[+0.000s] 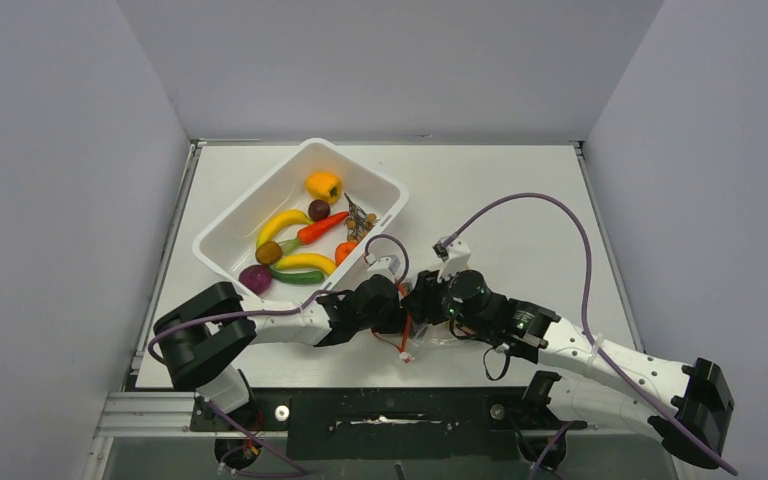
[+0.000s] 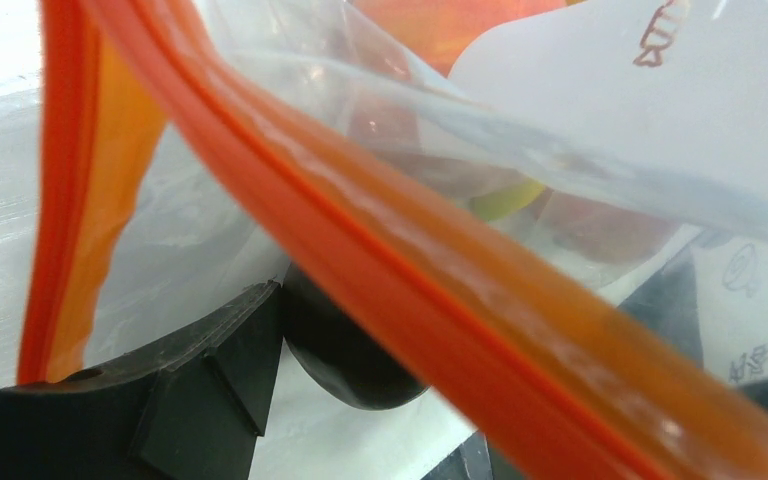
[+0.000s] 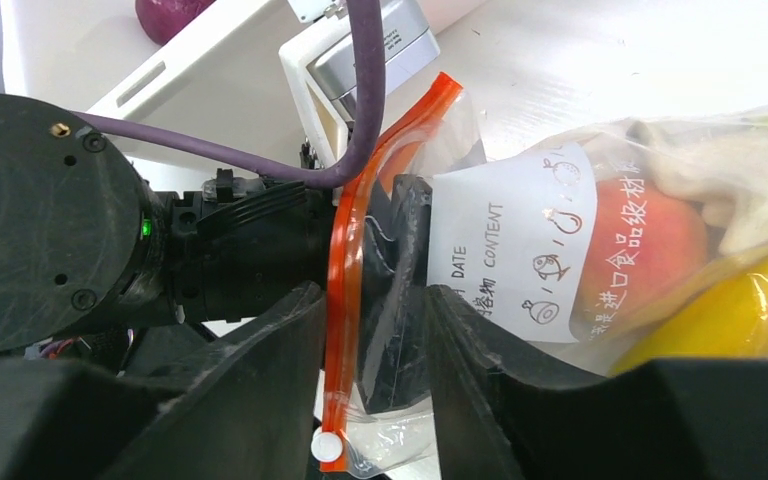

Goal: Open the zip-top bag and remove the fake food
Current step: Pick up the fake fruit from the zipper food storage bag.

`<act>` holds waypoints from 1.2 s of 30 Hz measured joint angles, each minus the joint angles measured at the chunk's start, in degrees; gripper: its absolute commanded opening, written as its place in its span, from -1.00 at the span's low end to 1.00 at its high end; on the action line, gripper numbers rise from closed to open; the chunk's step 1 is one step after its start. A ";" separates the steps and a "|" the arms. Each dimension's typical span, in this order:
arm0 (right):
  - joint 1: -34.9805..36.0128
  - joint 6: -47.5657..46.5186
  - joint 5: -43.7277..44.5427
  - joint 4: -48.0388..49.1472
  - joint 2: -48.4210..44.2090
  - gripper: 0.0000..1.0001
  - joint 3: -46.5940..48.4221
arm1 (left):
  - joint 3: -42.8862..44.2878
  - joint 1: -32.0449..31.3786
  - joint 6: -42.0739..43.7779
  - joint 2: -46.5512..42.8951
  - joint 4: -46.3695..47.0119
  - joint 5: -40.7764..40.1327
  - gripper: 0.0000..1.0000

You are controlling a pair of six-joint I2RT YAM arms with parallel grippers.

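Bulging zip-top bag (image 3: 520, 250) (fake food (image 3: 660, 230) inside)

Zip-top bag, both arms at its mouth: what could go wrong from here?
1. The zip strip runs between the jaws of the right gripper; closing may pinch both lips of the zip-top bag shut.
2. The left gripper and a purple cable crowd the strip; a pull could snag or collide.

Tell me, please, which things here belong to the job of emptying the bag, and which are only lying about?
For the job:
- zip-top bag
- fake food inside it
- left gripper
- right gripper

Only lying about:
- white tub
- toy food lying in that tub
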 measured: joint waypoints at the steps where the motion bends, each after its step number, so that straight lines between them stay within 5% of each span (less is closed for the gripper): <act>1: 0.00 -0.02 -0.02 -0.31 0.52 -0.33 0.37 | 0.02 0.00 0.04 0.00 -0.02 0.00 -0.55; 10: 0.04 2.01 0.76 -1.77 1.81 -0.73 1.07 | 0.22 0.11 0.33 0.20 -0.13 1.09 -0.16; 25: -0.07 6.29 5.97 -5.64 -0.81 -0.82 0.81 | 4.15 -0.13 2.78 3.82 -0.48 4.11 0.14; 31: -0.13 7.37 6.95 -6.38 -2.05 -0.95 0.13 | 5.62 -0.48 3.58 4.61 -1.62 4.04 -0.25; 36: -0.17 9.16 8.22 -7.21 -2.27 -1.00 0.13 | 5.88 -0.94 3.54 4.39 -2.38 2.64 -0.38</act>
